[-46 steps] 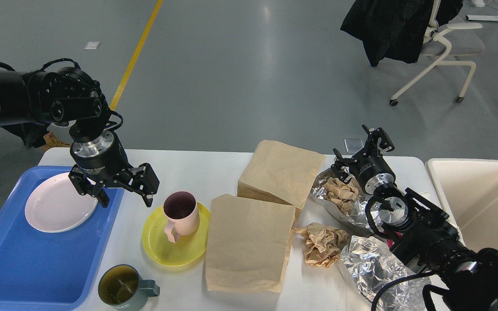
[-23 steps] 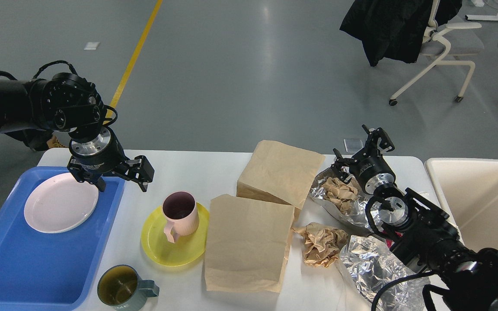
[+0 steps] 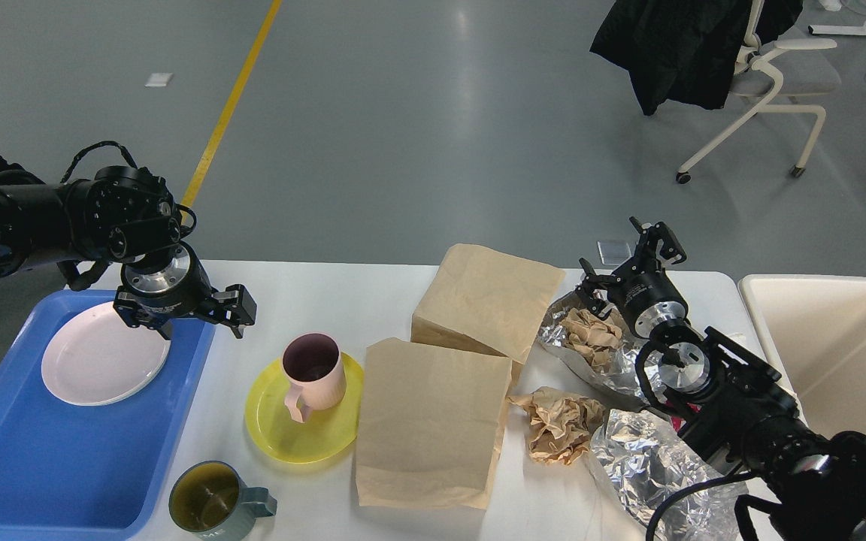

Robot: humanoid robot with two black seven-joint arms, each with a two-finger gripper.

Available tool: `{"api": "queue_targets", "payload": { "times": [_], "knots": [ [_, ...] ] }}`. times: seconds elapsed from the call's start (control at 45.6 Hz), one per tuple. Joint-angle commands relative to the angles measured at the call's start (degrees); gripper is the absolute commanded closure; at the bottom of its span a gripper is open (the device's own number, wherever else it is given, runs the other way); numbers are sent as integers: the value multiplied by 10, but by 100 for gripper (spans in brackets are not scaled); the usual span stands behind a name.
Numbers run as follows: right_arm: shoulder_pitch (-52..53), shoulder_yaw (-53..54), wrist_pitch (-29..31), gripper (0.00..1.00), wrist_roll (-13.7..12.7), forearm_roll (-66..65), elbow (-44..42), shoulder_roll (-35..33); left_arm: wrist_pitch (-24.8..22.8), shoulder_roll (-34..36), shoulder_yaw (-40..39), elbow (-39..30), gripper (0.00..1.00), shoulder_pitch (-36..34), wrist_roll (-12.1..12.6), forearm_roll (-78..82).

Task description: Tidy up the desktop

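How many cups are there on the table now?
2. A pink cup stands on the yellow plate. A green cup stands on the desktop at its near edge, beside the blue tray. The paper bags may hide more.

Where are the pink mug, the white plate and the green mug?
pink mug [image 3: 316,370], head view, on its ribbed side wall.
white plate [image 3: 98,367], head view, on its bare middle.
green mug [image 3: 211,505], head view, on its inside bottom.

Both arms are black, built of thick rounded segments with silver metal wrist rings. Thin black cables loop along each. The left gripper and right gripper have black two-finger linkages.
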Motion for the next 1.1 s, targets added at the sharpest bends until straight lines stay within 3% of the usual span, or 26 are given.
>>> {"api": "queue_targets", "payload": {
  "times": [0.0, 0.46, 0.811, 1.074],
  "knots": [
    [0, 0, 0, 0, -1, 0, 0, 0, -2, -1, -15, 2, 4, 11, 0, 0],
    [0, 0, -1, 0, 0, 0, 0, 0, -11, 0, -58, 2, 4, 15, 2, 1],
    [0, 0, 0, 0, 0, 0, 0, 0, -10, -4, -86, 2, 4, 26, 39, 1],
    [0, 0, 0, 0, 0, 0, 0, 0, -7, -14, -98, 38, 4, 58, 41, 5]
  ]
}}
